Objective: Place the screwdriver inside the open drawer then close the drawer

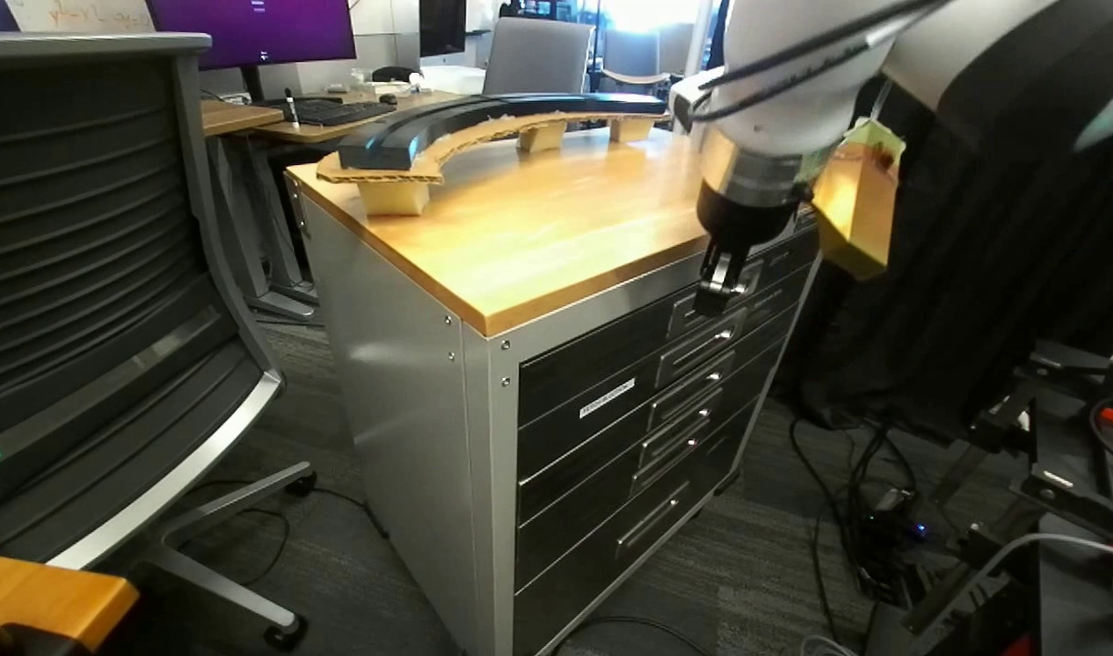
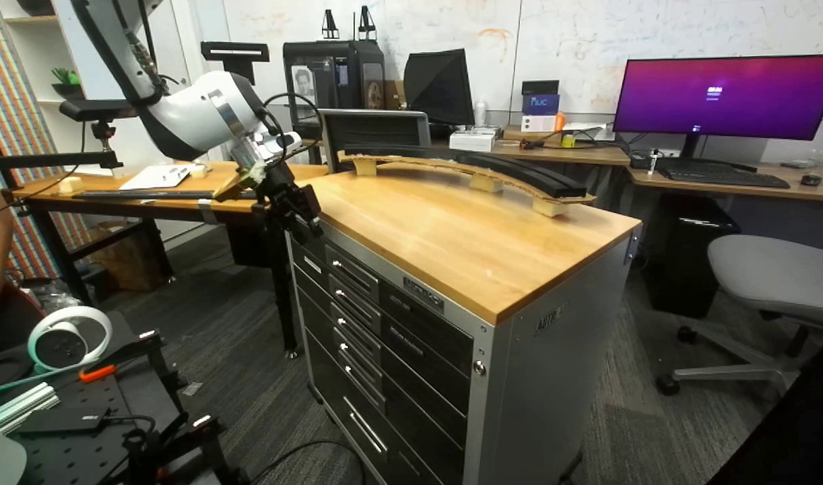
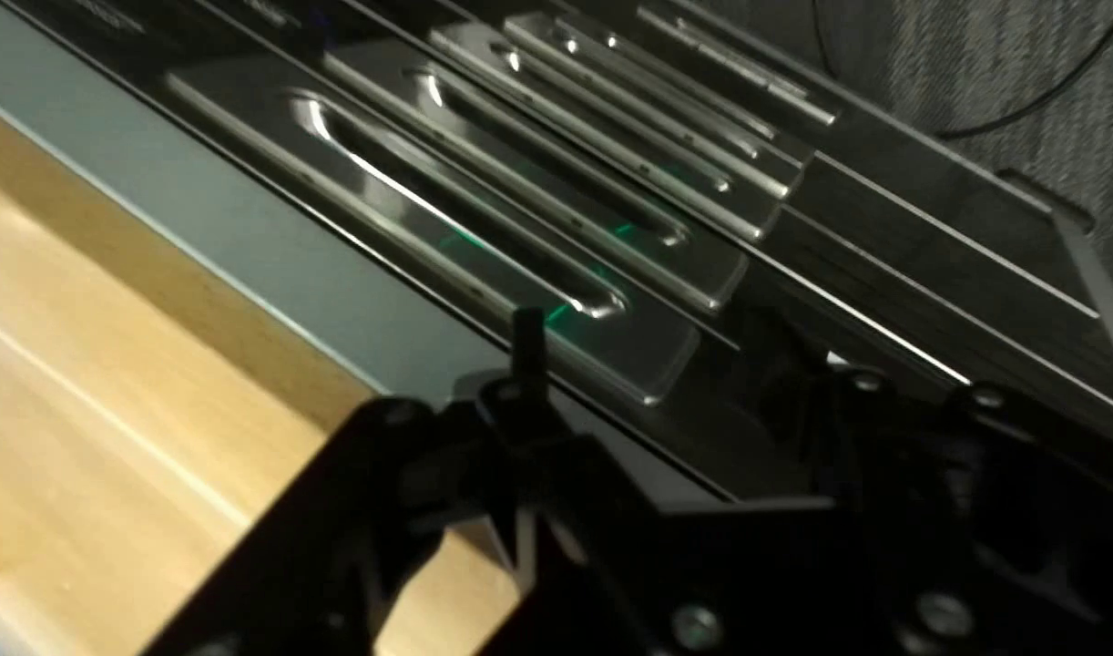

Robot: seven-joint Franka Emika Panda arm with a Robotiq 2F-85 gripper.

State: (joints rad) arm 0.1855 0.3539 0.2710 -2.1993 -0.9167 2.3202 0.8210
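Observation:
The topmost drawer is shut, its black front flush with the cabinet in an exterior view and in another exterior view. Its recessed metal handle plate shows close by in the wrist view. The drawer's inside and grey rails are hidden. The screwdriver does not show in any view. My gripper hangs just in front of the top drawer near its handle in both exterior views. In the wrist view its dark fingers stand apart with the drawer front showing between them. Nothing shows between them.
The wooden cabinet top carries a curved black piece on cardboard with foam blocks. Lower drawers with similar handles are shut. An office chair stands beside the cabinet. A black rig with tools stands in front.

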